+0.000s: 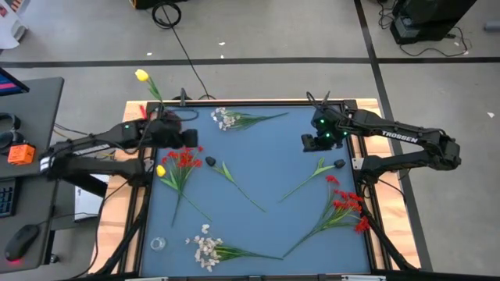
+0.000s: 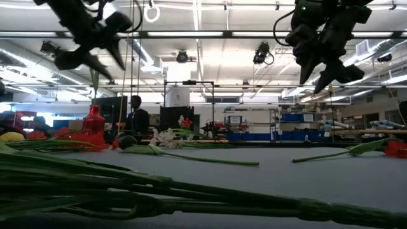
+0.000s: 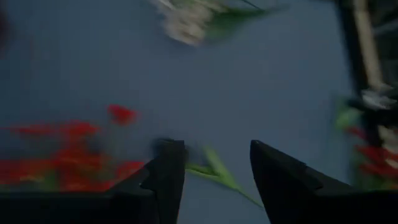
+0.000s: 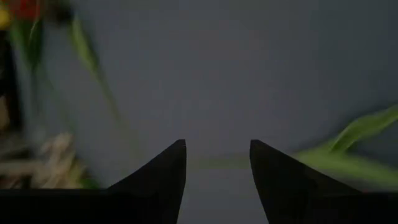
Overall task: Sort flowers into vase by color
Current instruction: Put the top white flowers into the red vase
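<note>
Flowers lie flat on the blue mat (image 1: 258, 168): white clusters at the far side (image 1: 226, 119) and the near side (image 1: 207, 250), red sprays at the left (image 1: 181, 160) and the right (image 1: 348, 207), and two dark-budded stems (image 1: 211, 161) (image 1: 338, 164). In the low view the red vase (image 2: 93, 121) stands at the far left with a green stem rising from it. A yellow tulip (image 1: 141, 76) shows beyond the far left corner. My left gripper (image 1: 191, 138) (image 3: 217, 162) hangs open above the left dark bud. My right gripper (image 1: 308, 143) (image 4: 217, 155) hangs open above bare mat.
A small clear glass object (image 1: 158, 243) sits near the mat's near left corner. A second yellow blossom (image 1: 161, 170) lies beside the left red spray. The wooden table rim (image 1: 371, 156) frames the mat. A desk with a keyboard and mouse (image 1: 23, 238) stands to the left.
</note>
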{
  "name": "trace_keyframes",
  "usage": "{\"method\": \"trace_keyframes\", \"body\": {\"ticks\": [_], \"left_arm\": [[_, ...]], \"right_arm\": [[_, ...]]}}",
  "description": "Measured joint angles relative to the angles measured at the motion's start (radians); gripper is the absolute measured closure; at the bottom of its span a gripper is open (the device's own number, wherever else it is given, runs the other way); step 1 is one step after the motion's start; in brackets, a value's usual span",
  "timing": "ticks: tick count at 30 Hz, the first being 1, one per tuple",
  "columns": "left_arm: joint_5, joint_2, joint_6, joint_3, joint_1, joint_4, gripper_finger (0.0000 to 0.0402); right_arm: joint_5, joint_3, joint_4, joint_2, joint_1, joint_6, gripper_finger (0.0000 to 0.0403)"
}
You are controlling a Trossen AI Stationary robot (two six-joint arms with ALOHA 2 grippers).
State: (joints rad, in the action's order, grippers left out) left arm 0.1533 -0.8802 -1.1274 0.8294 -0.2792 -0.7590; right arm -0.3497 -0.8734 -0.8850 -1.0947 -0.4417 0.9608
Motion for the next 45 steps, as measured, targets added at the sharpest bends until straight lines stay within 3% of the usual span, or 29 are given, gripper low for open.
{"method": "trace_keyframes", "body": {"ticks": [2,9,14,16,19,22,27,33,38,45], "left_arm": [[-0.003,-0.036,0.010,0.016,0.031,0.042,0.0218],[0.003,-0.123,-0.067,0.022,0.130,0.048,0.0219],[0.096,-0.229,-0.018,0.022,0.202,0.108,0.0219],[0.109,-0.280,0.002,0.022,0.216,0.150,0.0219],[0.063,-0.335,-0.057,0.022,0.241,0.303,0.0219],[0.015,-0.367,-0.067,0.023,0.265,0.399,0.0219],[0.009,-0.384,-0.055,0.022,0.303,0.393,0.0219],[0.009,-0.390,0.085,0.022,0.348,0.403,0.0219],[-0.061,-0.390,0.108,0.022,0.400,0.440,0.0219],[-0.069,-0.390,0.235,0.022,0.451,0.434,0.0219]], "right_arm": [[-0.054,0.000,0.007,0.000,0.010,-0.013,0.0217],[-0.034,0.000,0.016,0.000,0.051,0.028,0.0217],[0.166,0.000,0.168,-0.018,0.074,-0.120,0.0217],[0.191,0.000,0.213,-0.032,0.075,-0.154,0.0217],[0.117,0.000,0.225,-0.042,0.097,-0.024,0.0217],[0.130,0.000,0.200,-0.038,0.173,0.010,0.0217],[0.263,0.000,0.066,-0.036,0.338,0.164,0.0217],[0.382,0.000,0.024,-0.066,0.528,0.510,0.0217],[0.360,0.000,0.044,-0.134,0.652,0.802,0.0217],[0.324,0.000,-0.016,-0.315,0.675,0.968,0.0218]]}}
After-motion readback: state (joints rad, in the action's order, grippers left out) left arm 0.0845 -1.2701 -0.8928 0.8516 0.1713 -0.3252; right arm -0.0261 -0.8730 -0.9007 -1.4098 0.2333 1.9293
